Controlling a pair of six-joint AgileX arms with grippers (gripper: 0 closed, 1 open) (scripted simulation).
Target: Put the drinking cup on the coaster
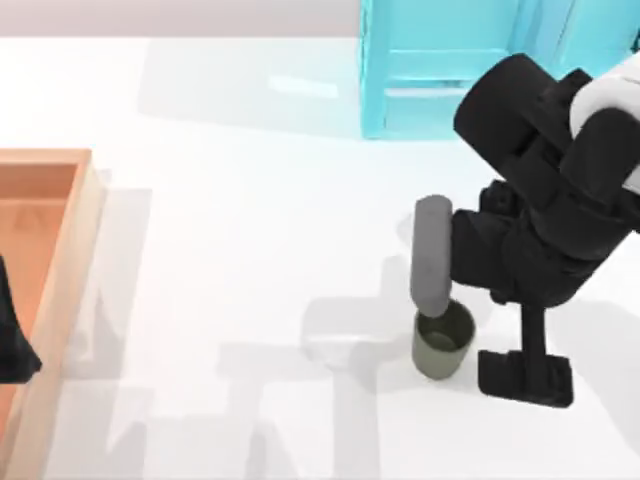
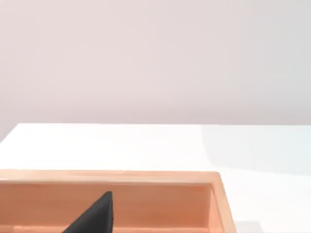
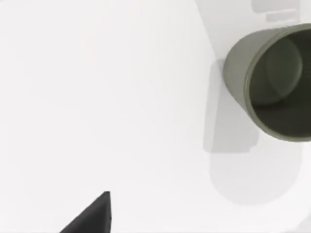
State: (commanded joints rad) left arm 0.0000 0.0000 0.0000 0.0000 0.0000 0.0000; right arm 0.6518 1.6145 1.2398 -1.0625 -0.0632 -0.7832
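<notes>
White table (image 1: 250,200), right hand (image 1: 480,335) near upright drinking cup (image 1: 442,342).

The drinking cup (image 1: 443,342), small, olive-grey and handleless, is seen upright and empty, right of the desk's centre.

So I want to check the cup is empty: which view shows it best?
The right wrist view: it looks into the cup, showing rim, inner wall and bare bottom. The top view shows the cup upright on the table, its rim partly covered by the right arm.
</notes>
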